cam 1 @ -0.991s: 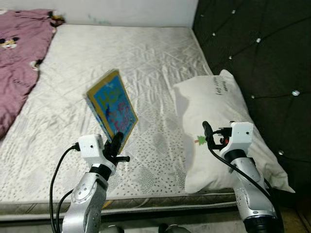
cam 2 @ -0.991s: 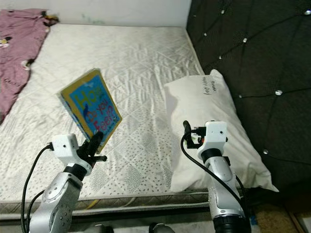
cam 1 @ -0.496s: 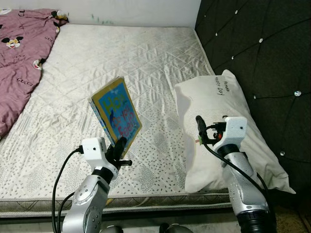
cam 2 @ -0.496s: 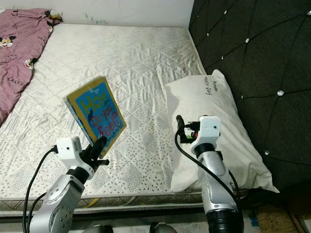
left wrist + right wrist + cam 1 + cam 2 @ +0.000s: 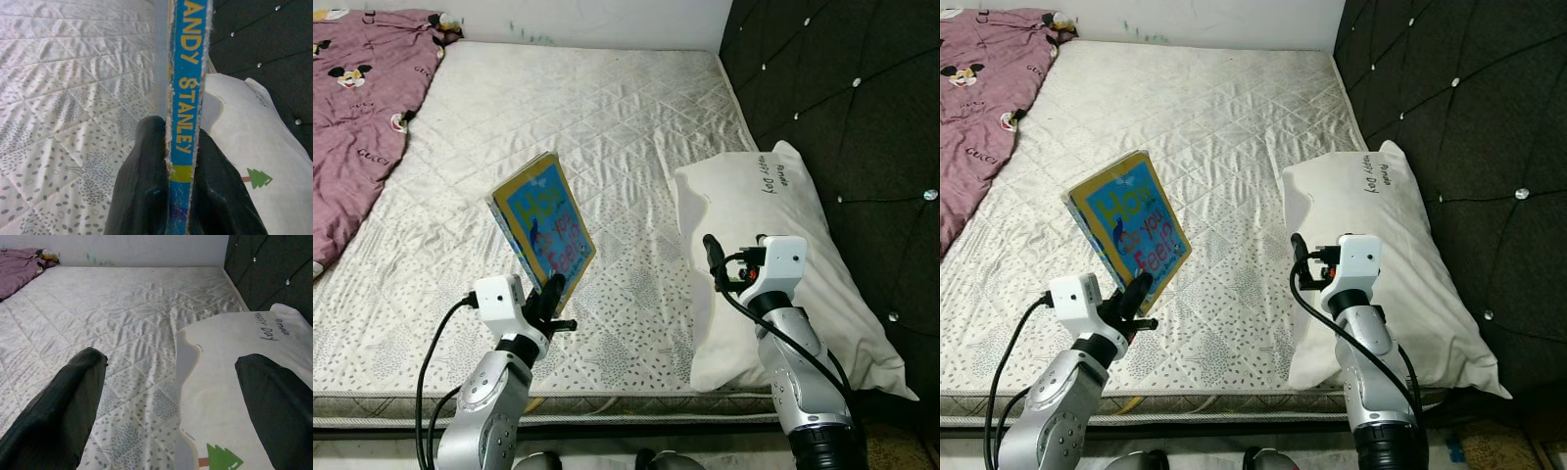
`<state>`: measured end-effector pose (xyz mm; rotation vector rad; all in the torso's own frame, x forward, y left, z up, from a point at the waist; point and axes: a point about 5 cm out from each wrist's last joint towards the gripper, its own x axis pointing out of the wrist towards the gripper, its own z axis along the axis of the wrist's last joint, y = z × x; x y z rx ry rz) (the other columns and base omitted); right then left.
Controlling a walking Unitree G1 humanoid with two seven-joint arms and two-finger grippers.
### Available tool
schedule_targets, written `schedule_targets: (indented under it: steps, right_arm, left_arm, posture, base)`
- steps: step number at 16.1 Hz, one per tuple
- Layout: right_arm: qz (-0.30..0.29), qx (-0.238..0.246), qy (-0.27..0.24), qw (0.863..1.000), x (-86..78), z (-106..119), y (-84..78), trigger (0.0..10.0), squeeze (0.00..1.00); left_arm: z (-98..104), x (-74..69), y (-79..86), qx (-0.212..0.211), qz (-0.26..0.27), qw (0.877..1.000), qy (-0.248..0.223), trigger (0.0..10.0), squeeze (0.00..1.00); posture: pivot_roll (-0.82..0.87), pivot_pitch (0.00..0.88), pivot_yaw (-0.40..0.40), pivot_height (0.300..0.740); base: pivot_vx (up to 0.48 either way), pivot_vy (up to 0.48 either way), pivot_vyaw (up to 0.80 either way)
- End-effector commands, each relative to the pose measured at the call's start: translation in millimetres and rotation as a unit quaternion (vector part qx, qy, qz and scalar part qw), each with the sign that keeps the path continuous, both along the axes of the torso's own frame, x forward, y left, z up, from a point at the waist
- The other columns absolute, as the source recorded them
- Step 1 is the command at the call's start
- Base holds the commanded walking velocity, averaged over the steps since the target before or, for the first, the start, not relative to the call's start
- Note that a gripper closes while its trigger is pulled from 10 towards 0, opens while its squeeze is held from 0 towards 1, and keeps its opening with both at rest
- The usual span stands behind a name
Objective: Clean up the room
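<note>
My left gripper (image 5: 551,291) is shut on the lower corner of a blue and yellow picture book (image 5: 541,227), holding it tilted above the front of the white mattress (image 5: 587,117). Along my left wrist view the book's spine (image 5: 188,88) stands clamped between both fingers (image 5: 142,181). My right gripper (image 5: 713,257) is open and hovers over the near left edge of a white pillow (image 5: 773,264), holding nothing. Its two fingers (image 5: 63,401) stand wide apart in the right wrist view, with the pillow (image 5: 225,396) between and beyond them.
A purple blanket (image 5: 357,117) with cartoon prints lies over the mattress's far left. A dark tufted headboard (image 5: 852,108) runs along the right side. The mattress's front edge (image 5: 607,411) is just below my arms.
The camera has shifted, so the whole scene sits a little differently. My right gripper has come slightly left over the pillow's edge. The book stays held in my left gripper.
</note>
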<state>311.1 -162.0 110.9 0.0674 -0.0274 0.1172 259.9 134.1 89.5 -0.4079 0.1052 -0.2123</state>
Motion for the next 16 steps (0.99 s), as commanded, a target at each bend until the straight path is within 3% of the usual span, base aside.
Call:
schedule_targets:
  steps: [1, 16]
  right_arm:
    - [-0.001, 0.001, 0.001, 1.0, -1.0, 0.9, -1.3, 10.0, 0.0]
    - [0.007, 0.001, 0.002, 1.0, -1.7, 0.1, 0.3, 10.0, 0.0]
  left_arm:
    - [4.6, 2.2, -0.4, 0.001, 0.0, 1.0, -0.011, 10.0, 0.0]
    - [4.5, 4.2, -2.3, 0.004, -0.001, 1.0, -0.009, 10.0, 0.0]
  posture:
    - [-0.02, 0.19, -0.031, 0.74]
    - [-0.02, 0.198, -0.033, 0.589]
  base:
    - [0.0, 0.0, 0.0]
    - [0.0, 0.0, 0.0]
